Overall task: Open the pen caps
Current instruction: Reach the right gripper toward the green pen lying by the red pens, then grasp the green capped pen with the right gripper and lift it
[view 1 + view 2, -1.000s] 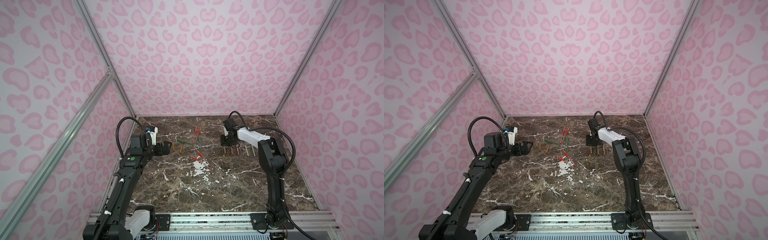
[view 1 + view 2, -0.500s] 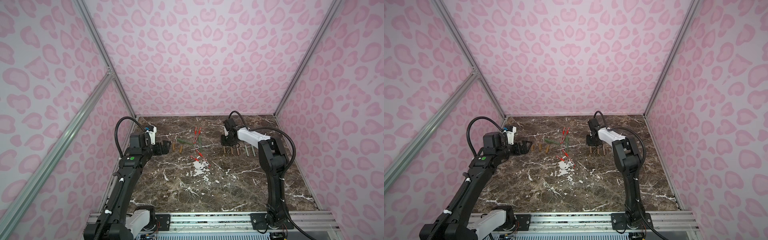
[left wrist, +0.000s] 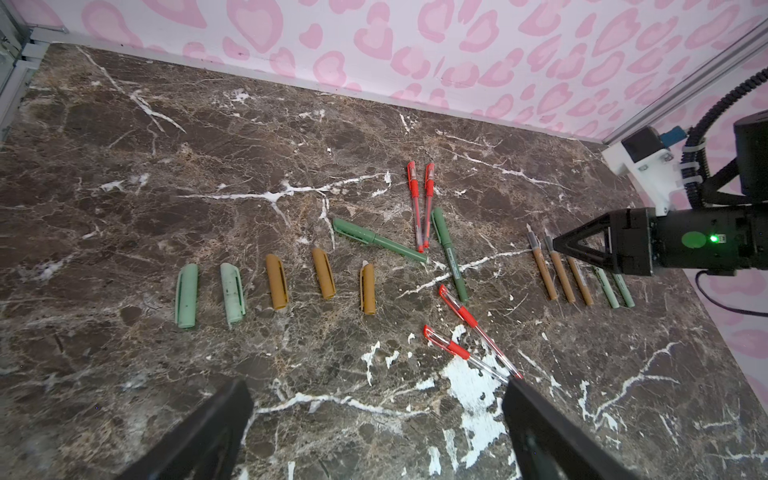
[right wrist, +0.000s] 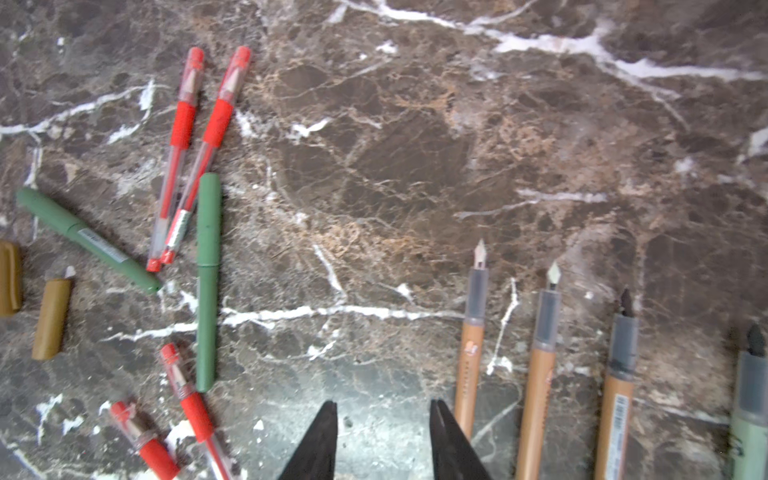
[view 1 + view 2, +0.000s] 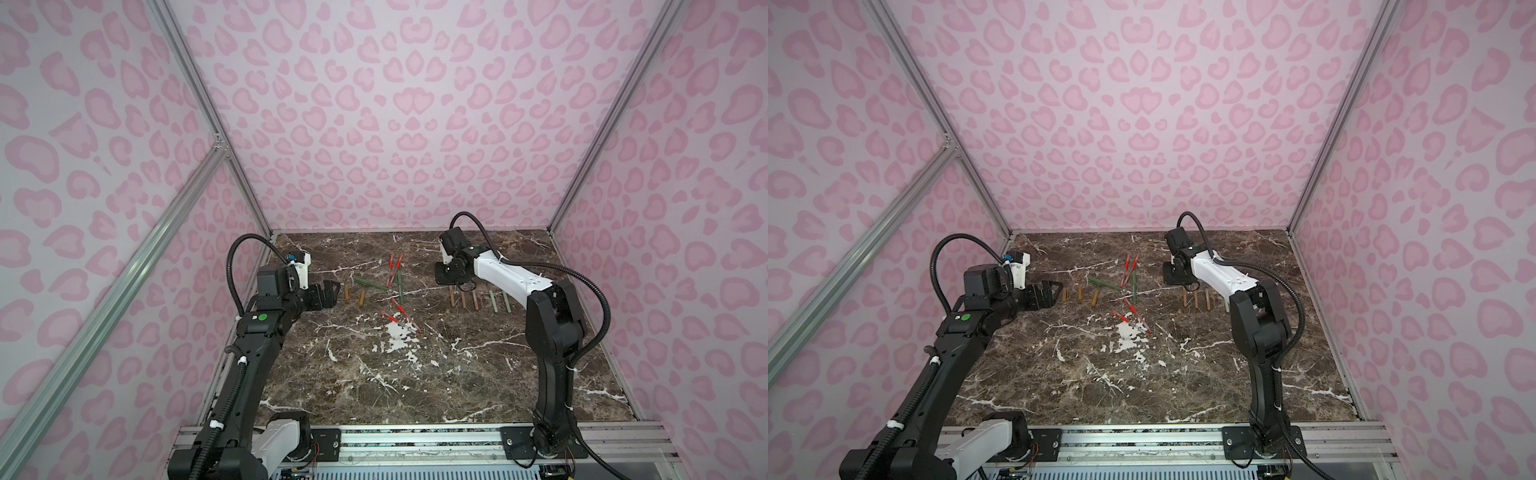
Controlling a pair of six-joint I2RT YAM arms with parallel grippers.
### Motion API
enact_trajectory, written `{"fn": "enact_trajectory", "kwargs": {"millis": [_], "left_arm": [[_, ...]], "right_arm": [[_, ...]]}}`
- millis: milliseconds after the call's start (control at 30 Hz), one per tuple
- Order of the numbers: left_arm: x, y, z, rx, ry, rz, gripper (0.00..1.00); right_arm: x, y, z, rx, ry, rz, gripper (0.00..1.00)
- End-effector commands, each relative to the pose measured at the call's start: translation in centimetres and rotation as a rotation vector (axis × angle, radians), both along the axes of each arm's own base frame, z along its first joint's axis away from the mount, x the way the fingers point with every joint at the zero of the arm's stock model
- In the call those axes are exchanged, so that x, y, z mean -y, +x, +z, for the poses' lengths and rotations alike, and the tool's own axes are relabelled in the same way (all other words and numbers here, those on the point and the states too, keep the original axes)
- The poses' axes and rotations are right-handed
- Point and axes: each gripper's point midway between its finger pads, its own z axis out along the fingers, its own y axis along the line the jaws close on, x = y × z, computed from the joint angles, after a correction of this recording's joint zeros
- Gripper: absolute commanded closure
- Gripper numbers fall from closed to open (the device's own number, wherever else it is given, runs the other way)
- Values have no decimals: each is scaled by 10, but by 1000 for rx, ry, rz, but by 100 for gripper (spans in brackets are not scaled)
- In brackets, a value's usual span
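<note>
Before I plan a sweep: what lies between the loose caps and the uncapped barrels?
In the left wrist view: two green pens and four red pens, all capped.

- Dark brown marble worktop point(image 3: 124, 137), veined white and tan.
- Enclosure walls point(image 5: 395, 104): pale lilac, pink heart-like leopard blotches.
- Two short pale green plastic pen caps point(image 3: 187, 296), then three short tan-brown plastic pen caps point(image 3: 277, 281).
- Two long dark green capped pens point(image 3: 376, 240).
- Four red-and-clear capped pens point(image 3: 420, 203).
- Three uncapped tan barrels with grey grips point(image 4: 471, 345); two pale green barrels point(image 3: 615, 289).
- Black right end effector point(image 4: 380, 440); black-and-white arms point(image 5: 511, 278).
</note>
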Motion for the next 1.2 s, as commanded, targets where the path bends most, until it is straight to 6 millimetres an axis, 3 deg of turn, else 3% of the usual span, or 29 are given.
{"fn": "enact_trajectory", "kwargs": {"millis": [0,233,533,900,1167], "left_arm": [[2,3,8,36,-11,-7,2],[2,3,9,37,-14,-10,2],[0,3,8,30,-3,-6,2],[0,4,10,40,-10,1,2],[1,4,9,35,-18,-8,2]], "right_arm": [[-18,0,-1,-1,-1,8,57],[-69,3,-17,-20,-13,64,51],[-105,6,-50,-79,-44,110,55],[-116,4,-81,-133,-66,130,63],[-97,-8,-89,-153,-97,123,84]]}}
